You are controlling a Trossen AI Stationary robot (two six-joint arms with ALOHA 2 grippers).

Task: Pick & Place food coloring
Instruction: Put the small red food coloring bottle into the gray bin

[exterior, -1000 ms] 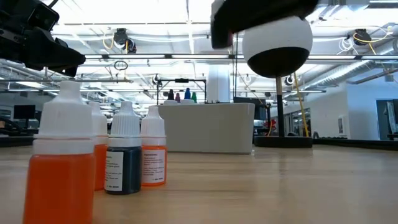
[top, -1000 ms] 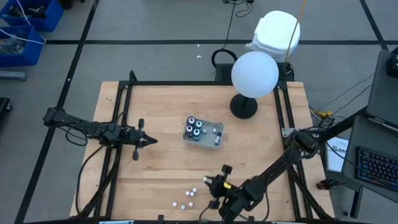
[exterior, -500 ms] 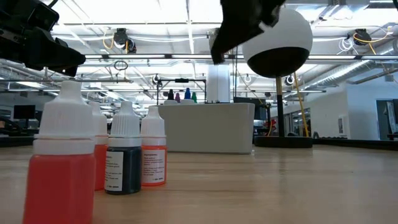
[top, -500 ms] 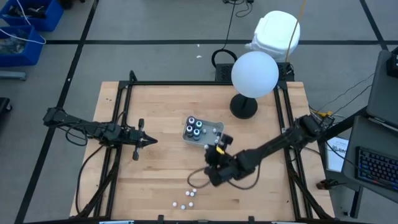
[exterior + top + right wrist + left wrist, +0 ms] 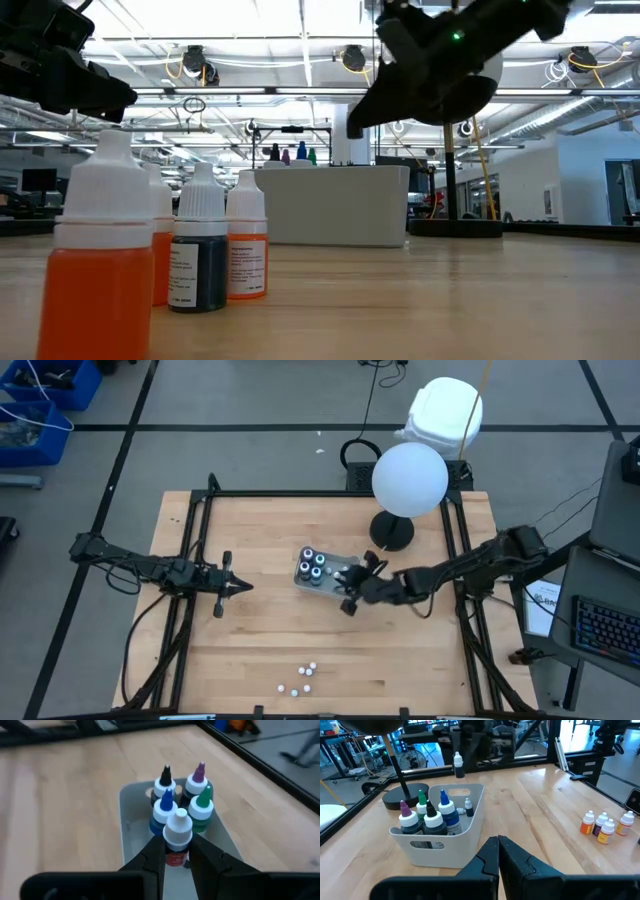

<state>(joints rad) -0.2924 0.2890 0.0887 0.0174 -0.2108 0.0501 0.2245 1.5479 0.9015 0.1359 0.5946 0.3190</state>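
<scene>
Swung since half a second ago from the table's middle front up to the grey tray's right end: right gripper (image 5: pixel 352 586), fingers clamped on a small white-capped bottle (image 5: pixel 178 836) with a red label. Held over the tray (image 5: pixel 345 590), bottle upright, long axis vertical, cap pointing up. Seen from the right wrist: held bottle just above the tray's open end, with four larger bottles (image 5: pixel 182 797) standing upright beyond it, tips black, purple, blue and green, clustered at the tray's far end. Seen from the left wrist, at about 12 o'clock past the tray: same bottle hanging in the air above the tray's far rim, dark below, white cap on top; two more tiny bottles, one upright and one lying, inside beside the four. Seen from above only as a blur of dark fingers at the tray's 3 o'clock end.

Left gripper (image 5: pixel 240 587) at about 9 o'clock from the tray, well apart, fingers pressed together, empty.

Remaining small bottles (image 5: pixel 304 676) loose near the table's front edge, about 6 o'clock from the tray. Low view alone close enough for their contents: orange, dark blue, upright, white caps up. Four of them also at the right in the left wrist view.

Black-based lamp with white globe (image 5: pixel 409 478) at 1 o'clock from the tray.
</scene>
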